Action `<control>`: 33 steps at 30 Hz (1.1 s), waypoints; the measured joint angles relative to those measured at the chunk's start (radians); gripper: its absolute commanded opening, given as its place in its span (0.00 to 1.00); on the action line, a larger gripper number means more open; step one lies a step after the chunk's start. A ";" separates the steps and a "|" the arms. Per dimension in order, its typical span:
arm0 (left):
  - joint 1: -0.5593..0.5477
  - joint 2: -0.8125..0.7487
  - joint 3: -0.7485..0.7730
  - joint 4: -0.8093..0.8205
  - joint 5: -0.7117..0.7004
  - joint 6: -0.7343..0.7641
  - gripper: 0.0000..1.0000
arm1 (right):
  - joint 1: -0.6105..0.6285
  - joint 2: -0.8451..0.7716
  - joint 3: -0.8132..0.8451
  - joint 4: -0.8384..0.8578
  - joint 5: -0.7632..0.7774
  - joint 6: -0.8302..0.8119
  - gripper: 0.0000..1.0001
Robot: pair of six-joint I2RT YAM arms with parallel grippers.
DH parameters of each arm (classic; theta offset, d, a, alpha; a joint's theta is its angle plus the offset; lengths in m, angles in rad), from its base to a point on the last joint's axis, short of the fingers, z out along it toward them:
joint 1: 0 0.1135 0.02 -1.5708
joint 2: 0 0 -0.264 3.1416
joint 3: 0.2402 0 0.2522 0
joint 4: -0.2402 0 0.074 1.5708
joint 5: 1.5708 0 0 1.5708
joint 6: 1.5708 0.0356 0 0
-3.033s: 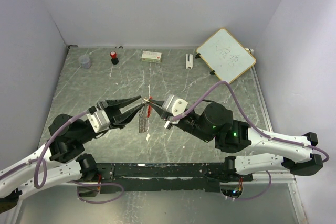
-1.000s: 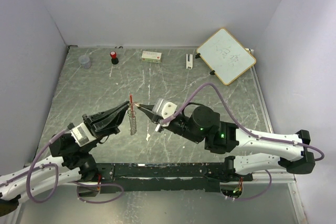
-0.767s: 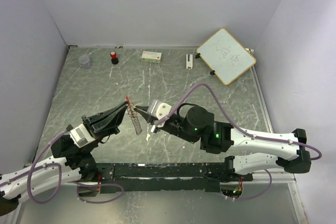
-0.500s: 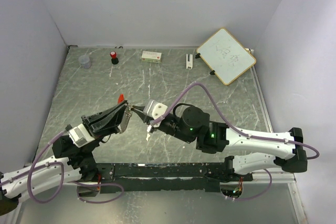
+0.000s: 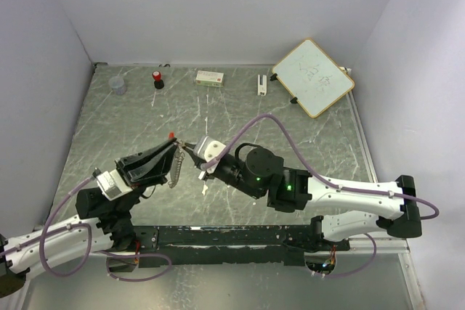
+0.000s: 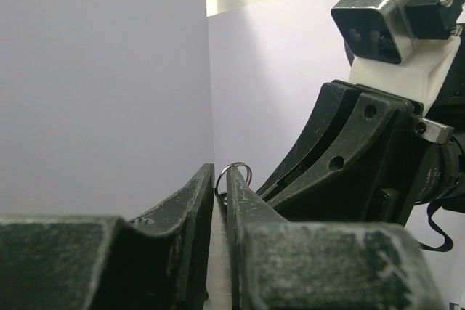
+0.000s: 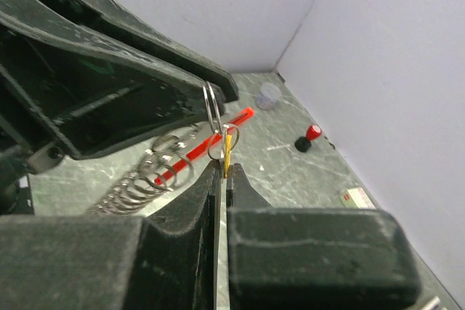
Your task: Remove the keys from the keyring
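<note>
The keyring (image 6: pixel 234 173), a thin silver loop, sits pinched at the tips of my left gripper (image 6: pixel 220 173), whose jaws stand a hair apart on it. A chain of silver rings (image 7: pixel 138 179) dangles from it above the table (image 5: pixel 174 172). My right gripper (image 7: pixel 221 167) is shut on the small yellow key (image 7: pixel 228 147), which is still threaded on a ring. The long red key (image 7: pixel 218 133) hangs behind it. In the top view both grippers meet tip to tip, left gripper (image 5: pixel 176 152) and right gripper (image 5: pixel 187 147), with the red key (image 5: pixel 171 136) poking up between them.
Along the back wall stand a clear cup (image 5: pixel 118 85), a red-capped black bottle (image 5: pixel 158 78), a white box (image 5: pixel 210 77) and a small white block (image 5: pixel 261 83). A whiteboard (image 5: pixel 313 76) leans at the back right. A white scrap (image 5: pixel 205 189) lies under the right arm.
Both grippers have shifted left together with the bunch. The right arm stretches further across. The ring chain has swung and now hangs lower left. The left jaws have nearly closed.
</note>
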 measured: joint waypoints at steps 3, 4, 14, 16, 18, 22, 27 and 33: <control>0.000 -0.048 0.007 -0.095 -0.022 -0.008 0.30 | 0.001 -0.006 -0.001 -0.025 0.039 -0.010 0.00; 0.000 -0.067 0.013 -0.140 -0.029 -0.010 0.30 | 0.002 -0.011 -0.002 -0.035 0.049 -0.012 0.00; 0.000 -0.195 0.118 -0.417 -0.115 -0.009 0.30 | 0.002 -0.066 -0.010 -0.131 0.160 -0.040 0.00; 0.000 -0.202 0.124 -0.467 -0.132 -0.003 0.31 | 0.002 -0.066 -0.010 -0.151 0.174 -0.043 0.00; 0.000 -0.201 0.135 -0.517 -0.145 0.002 0.31 | 0.002 -0.066 -0.008 -0.168 0.185 -0.046 0.00; 0.000 -0.186 0.175 -0.603 -0.166 0.014 0.33 | 0.006 -0.061 0.022 -0.217 0.208 -0.057 0.00; 0.000 -0.154 0.216 -0.667 -0.167 0.033 0.40 | 0.033 -0.048 0.078 -0.249 0.249 -0.080 0.00; 0.000 -0.092 0.255 -0.740 -0.142 0.053 0.53 | 0.060 -0.040 0.090 -0.253 0.288 -0.111 0.00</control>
